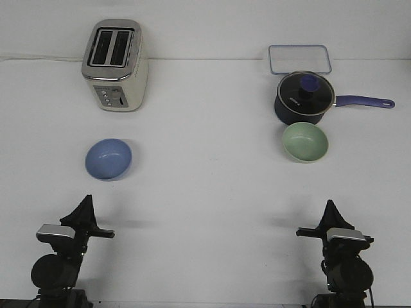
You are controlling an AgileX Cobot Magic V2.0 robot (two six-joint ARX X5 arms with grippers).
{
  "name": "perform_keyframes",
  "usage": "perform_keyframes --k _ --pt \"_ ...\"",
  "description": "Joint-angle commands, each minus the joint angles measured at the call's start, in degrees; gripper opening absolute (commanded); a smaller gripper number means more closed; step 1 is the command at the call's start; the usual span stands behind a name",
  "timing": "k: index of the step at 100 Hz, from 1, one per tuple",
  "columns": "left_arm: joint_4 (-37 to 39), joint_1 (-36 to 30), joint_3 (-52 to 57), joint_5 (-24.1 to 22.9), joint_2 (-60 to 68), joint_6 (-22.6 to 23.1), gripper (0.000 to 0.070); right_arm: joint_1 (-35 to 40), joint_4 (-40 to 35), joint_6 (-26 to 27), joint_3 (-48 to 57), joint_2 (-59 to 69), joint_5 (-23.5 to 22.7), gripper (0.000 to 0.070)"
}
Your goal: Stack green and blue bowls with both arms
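The light blue bowl (108, 158) sits upright on the white table at the left, in front of the toaster. At the right, the pale green bowl (306, 141) stands upright just in front of the saucepan, almost touching it. My left gripper (86, 203) rests low at the near left edge, well short of the blue bowl, its fingers meeting in a single point with nothing held. My right gripper (331, 208) sits the same way at the near right, a good distance in front of the green bowl, shut and empty.
A cream and silver toaster (116, 64) stands at the back left. A dark navy saucepan (304, 98) with a glass lid has its blue handle (364, 101) pointing right. Behind it lies a clear rectangular container lid (299, 58).
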Motion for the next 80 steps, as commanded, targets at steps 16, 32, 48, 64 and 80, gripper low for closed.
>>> perform_keyframes --k 16,32,48,64,80 --pt "0.83 0.04 -1.07 -0.02 -0.11 -0.31 0.0015 0.00 -9.66 10.40 11.43 5.18 0.98 0.0000" --pt "0.81 0.04 -1.07 -0.02 -0.11 -0.31 0.0015 -0.02 -16.44 11.08 23.56 16.50 -0.50 0.0012" --pt "0.81 0.04 -1.07 -0.02 -0.11 -0.31 0.0015 -0.02 -23.34 9.22 35.34 30.58 -1.68 0.0470" --pt "0.81 0.04 -1.07 0.00 -0.11 -0.31 0.0015 -0.26 -26.43 9.18 44.98 44.89 -1.86 0.0483" --pt "0.81 0.04 -1.07 -0.02 -0.11 -0.31 0.0015 -2.23 -28.44 7.85 54.25 60.11 -5.14 0.0533"
